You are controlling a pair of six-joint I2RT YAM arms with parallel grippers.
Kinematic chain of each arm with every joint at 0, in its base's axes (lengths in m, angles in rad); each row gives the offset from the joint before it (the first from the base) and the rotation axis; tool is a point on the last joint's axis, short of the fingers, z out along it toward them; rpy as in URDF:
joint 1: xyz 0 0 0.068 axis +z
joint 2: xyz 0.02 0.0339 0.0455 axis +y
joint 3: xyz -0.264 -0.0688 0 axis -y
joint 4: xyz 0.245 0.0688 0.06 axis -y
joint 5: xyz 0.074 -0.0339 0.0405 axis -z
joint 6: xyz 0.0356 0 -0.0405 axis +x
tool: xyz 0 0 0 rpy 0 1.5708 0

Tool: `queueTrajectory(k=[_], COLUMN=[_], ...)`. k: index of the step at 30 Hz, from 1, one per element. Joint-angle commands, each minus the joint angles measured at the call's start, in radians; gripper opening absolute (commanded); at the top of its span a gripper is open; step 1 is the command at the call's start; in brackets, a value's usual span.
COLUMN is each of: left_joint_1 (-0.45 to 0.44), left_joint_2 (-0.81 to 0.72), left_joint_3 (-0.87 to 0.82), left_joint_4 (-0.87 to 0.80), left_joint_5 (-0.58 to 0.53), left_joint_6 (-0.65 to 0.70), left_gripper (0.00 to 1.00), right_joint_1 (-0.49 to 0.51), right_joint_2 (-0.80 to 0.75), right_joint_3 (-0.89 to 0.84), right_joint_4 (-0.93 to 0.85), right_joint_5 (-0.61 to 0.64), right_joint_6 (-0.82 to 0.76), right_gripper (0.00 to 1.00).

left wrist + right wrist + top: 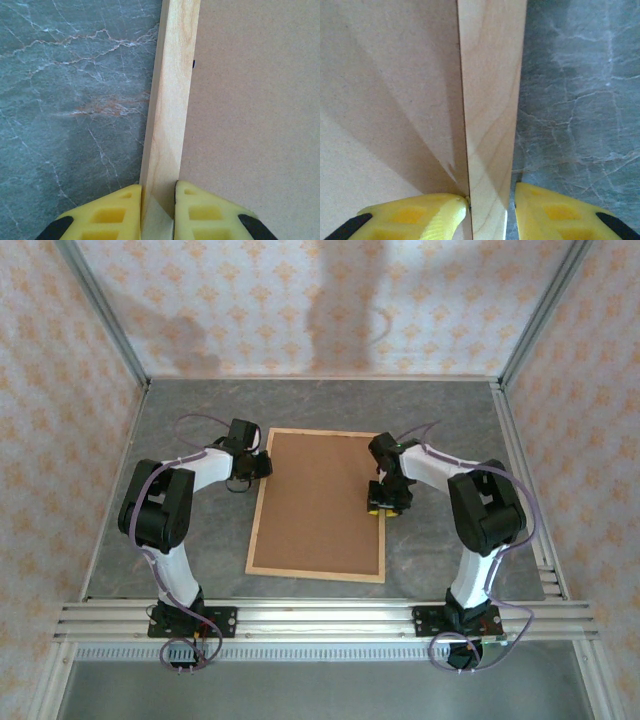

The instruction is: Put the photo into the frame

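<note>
Left pincer (159, 212) clamped on left strip of frame (167, 110) | right pincer (492, 207) part-open, straddling right strip, touching it on the board side, a gap on the outer side | frame flat on grey counter (200, 410) at centre of overhead view, brown board (320, 500) filling it

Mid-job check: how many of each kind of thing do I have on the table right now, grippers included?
Wooden frame: 1
Brown backing board lying inside it: 1
Grippers: 2, the left gripper shut on the frame's left rail, the right gripper straddling its right rail
Total: 4
</note>
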Motion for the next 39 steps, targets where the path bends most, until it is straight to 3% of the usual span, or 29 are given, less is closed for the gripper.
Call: queueTrajectory(k=[1,6,14,17,26,39], left_joint_1=[-0.025,-0.025,-0.025,-0.025,-0.025,-0.026], left_joint_2=[0.057,0.057,0.057,0.056,0.057,0.057], left_joint_3=[-0.034,-0.034,-0.034,-0.034,-0.034,-0.034], left_joint_4=[-0.046,-0.048,-0.048,-0.047,-0.047,-0.047], left_joint_5=[0.028,0.027,0.026,0.027,0.025,0.026], left_joint_6=[-0.020,-0.020,-0.020,-0.019,-0.020,-0.020], left_gripper=[0.17,0.17,0.17,0.17,0.17,0.17], right_joint_1=[0.028,0.030,-0.013,-0.035,-0.048,-0.029], right_joint_2=[0.070,0.062,-0.088,-0.116,-0.067,-0.013], right_joint_3=[-0.025,-0.018,-0.005,-0.013,-0.034,-0.031], right_joint_4=[0.100,0.104,-0.011,-0.037,-0.045,0.001], right_joint_5=[-0.028,-0.061,0.051,0.073,0.082,0.036], right_joint_6=[0.021,0.007,-0.033,-0.044,-0.051,-0.040], right_gripper=[0.39,0.40,0.54,0.56,0.43,0.42])
